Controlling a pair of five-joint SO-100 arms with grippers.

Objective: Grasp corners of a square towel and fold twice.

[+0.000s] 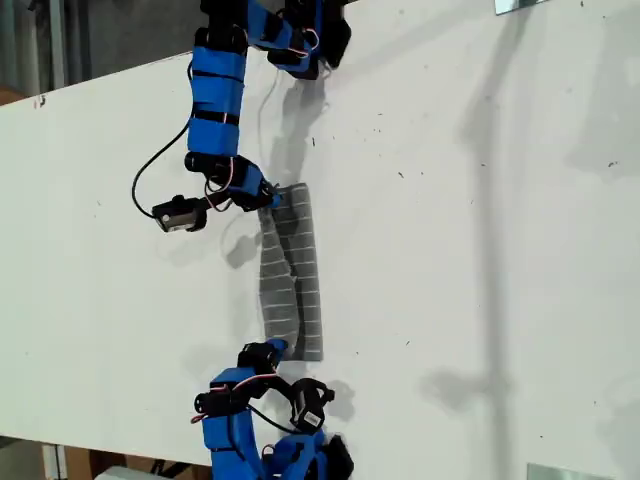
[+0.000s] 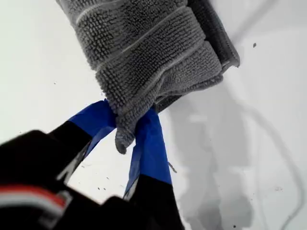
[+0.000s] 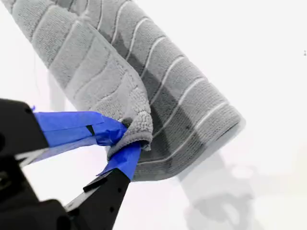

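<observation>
The towel (image 1: 295,270) lies on the white counter (image 1: 480,250) as a long narrow strip. It is a little toward the exterior view's left of the middle and runs from the upper part of that view to the lower part. It is folded, with layers one over the other, and its white stripes go across the strip. One long fold or wrinkle runs along its length, so it does not lie fully flat.

In the exterior view one blue arm (image 1: 218,100) reaches down from the top edge and meets the upper end of the strip. Another arm (image 1: 250,410) comes up from the bottom edge and meets the lower end. The wrist views do not show clearly which of these arms is first and which is second.

In the first wrist view, the first gripper (image 2: 125,120) has its blue fingers (image 2: 149,143) pressed together on a corner (image 2: 122,141) of the towel. A small tip of grey cloth sticks out between them. Beyond the fingers the cloth is bunched in thick layers.

In the second wrist view, the second gripper (image 3: 128,140) also has its fingers (image 3: 103,129) clamped on a rounded corner (image 3: 139,124) of the towel. This upper layer curls up from the striped layer that lies flat on the counter below it.
</observation>
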